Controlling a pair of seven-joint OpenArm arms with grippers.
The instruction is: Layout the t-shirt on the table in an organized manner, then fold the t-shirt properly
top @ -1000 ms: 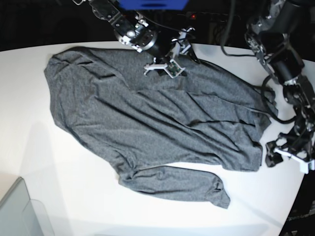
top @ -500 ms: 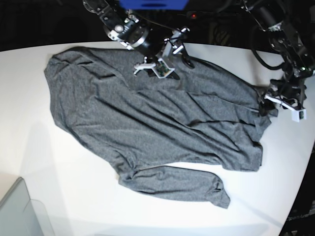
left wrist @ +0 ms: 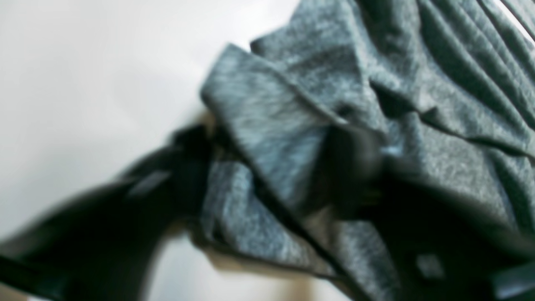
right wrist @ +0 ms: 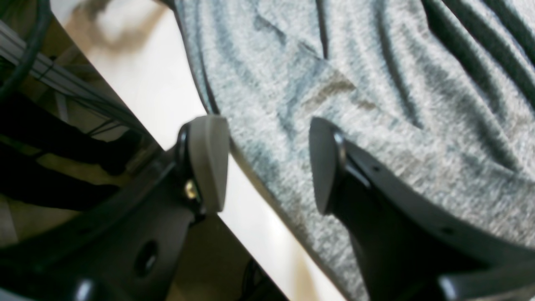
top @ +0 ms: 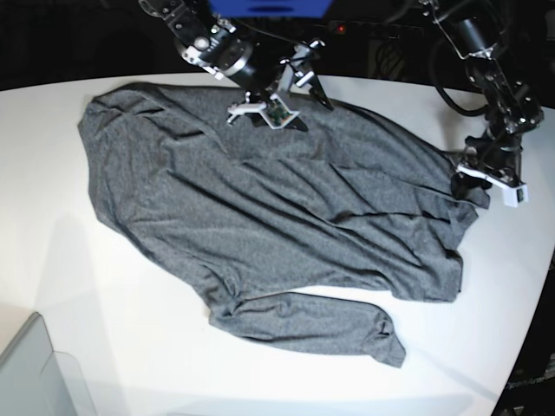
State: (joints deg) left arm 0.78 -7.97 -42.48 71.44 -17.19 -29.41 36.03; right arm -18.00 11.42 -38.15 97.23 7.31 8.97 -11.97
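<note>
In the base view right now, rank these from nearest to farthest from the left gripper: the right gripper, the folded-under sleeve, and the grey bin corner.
1. The right gripper, at the t-shirt's far edge, is nearest the left gripper.
2. The sleeve, along the near edge.
3. The bin corner, bottom left of the table.

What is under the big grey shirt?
The heathered dark grey long-sleeved shirt lies on the glossy white table. Whether anything else hides beneath it cannot be seen; the cloth covers that part.
</note>
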